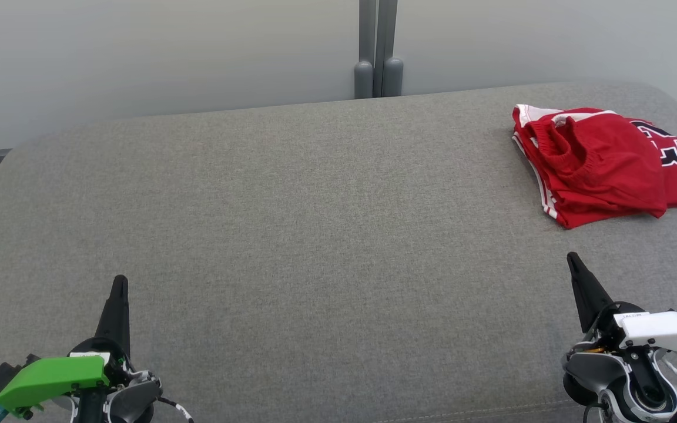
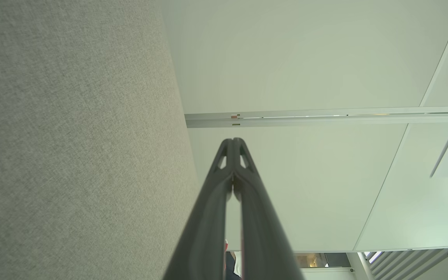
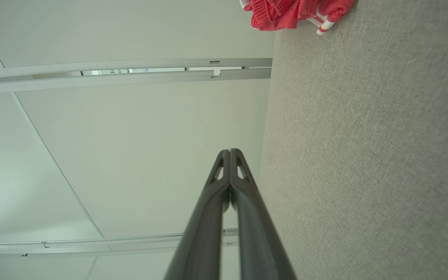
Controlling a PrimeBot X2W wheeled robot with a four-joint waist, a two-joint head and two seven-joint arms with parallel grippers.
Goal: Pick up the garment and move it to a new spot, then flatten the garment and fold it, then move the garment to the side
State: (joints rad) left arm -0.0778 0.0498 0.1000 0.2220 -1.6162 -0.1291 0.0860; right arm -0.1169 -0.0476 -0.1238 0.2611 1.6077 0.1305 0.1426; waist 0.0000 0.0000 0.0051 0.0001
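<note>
- My left gripper (image 1: 119,282) sits in the lower left of the head view, its two dark fingers clenched tight on themselves and pointing up the frame as one thin spike.
- A green cover (image 1: 50,379) caps the wrist just below it, at the bottom left corner.
- My right gripper (image 1: 572,257) sits in the lower right of the head view, fingers likewise pressed tip against tip, leaning slightly to the upper left.
- A white cover (image 1: 664,330) sits on that wrist, near the right edge.
- Both grippers hover over the grey upholstered surface (image 1: 315,223), which spans most of the head view from edge to edge.
- The garment (image 1: 600,167) lies in the upper right of the head view, on that grey surface near its far right corner.
- It is red, with white stripe trim along one edge and dark, white-edged numerals on its right part; it lies folded into a compact packet, a little rumpled on top.
- My right gripper is below the garment in the frame and well apart from it; my left gripper is far across the surface from it.
- In the right wrist view the garment shows at the top edge, right of centre, cut off by the frame.
- In the left wrist view my closed fingers (image 2: 247,202) rise from the bottom centre, with the grey fabric on the left and pale wall panels (image 2: 305,58) on the right.
- A grey upright post (image 1: 378,47) stands against the pale wall at the top centre of the head view.
</note>
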